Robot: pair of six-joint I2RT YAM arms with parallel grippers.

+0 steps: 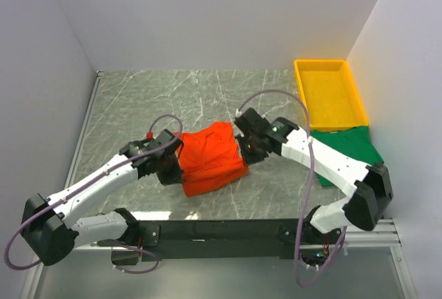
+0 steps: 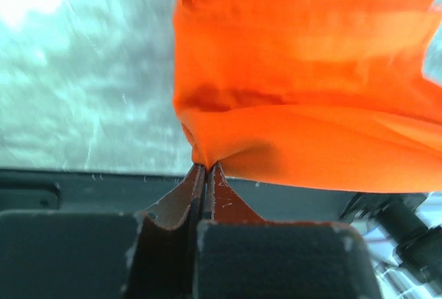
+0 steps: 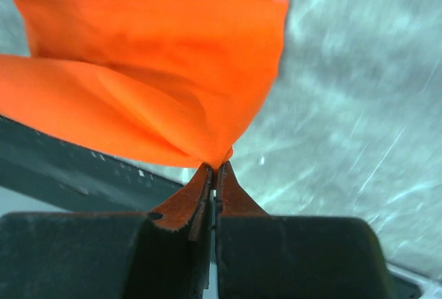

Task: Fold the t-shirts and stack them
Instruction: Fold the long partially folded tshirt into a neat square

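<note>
The orange-red t-shirt (image 1: 210, 157) lies bunched in a rough folded block at the middle of the marble table. My left gripper (image 1: 174, 166) is shut on its left edge; in the left wrist view the cloth (image 2: 304, 105) runs right into the pinched tips (image 2: 206, 169). On the opposite side, my right gripper (image 1: 243, 148) is shut on the shirt's right edge, and the orange cloth (image 3: 138, 78) hangs from its tips (image 3: 216, 168). The dark green t-shirt (image 1: 349, 148) lies flat at the right, partly under the right arm.
A yellow plastic tray (image 1: 328, 94) stands at the back right, just behind the green shirt. White walls close in the table on the left, back and right. The black base rail (image 1: 221, 233) runs along the near edge.
</note>
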